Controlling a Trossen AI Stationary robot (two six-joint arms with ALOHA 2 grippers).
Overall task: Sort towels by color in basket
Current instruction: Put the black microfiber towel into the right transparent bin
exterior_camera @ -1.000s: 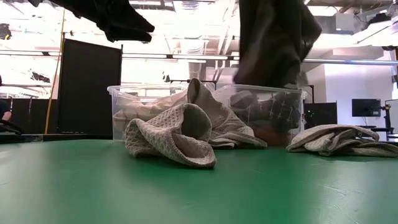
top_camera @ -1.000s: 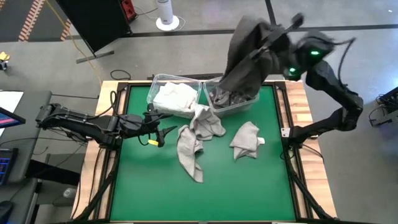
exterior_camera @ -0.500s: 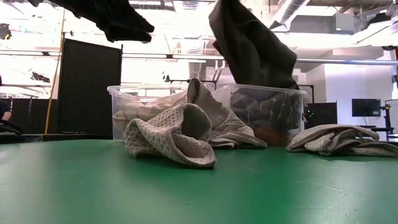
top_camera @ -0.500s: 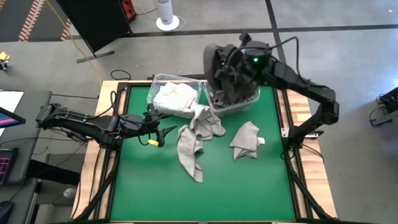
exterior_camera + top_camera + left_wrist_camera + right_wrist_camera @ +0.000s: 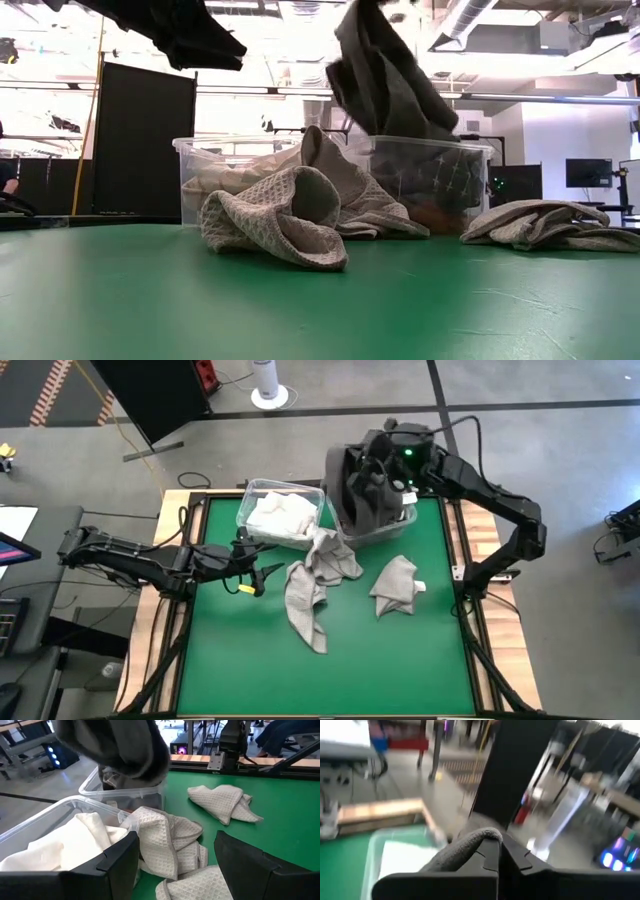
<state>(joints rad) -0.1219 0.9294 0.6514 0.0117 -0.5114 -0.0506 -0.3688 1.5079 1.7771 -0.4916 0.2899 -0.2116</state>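
My right gripper is shut on a dark grey towel, carried in the air over the right clear bin, which holds more dark cloth. The low view shows this towel bunched above that bin. White towels fill the left clear bin. A light grey waffle towel lies on the green table with one end leaning against the bins. A second one lies flat further right. My left gripper hovers open beside the left bin, touching nothing. My right gripper pinches a fold of the dark grey towel between its two fingers. The cloth bulges out over the fingertips. The rest hangs slack below the gripper over the right bin; I cannot tell whether its lower end touches the cloth inside.
The table is green with wooden side rails. The two bins stand side by side at the far edge. The nearest part of the table holds no objects. A dark panel and room fittings show beyond the far edge.
My right gripper has swung from beyond the table's far right corner toward the left, coming down over the right bin. The dark grey towel came with it: it first hung long and straight, then swayed leftward and now hangs bunched and slanted.
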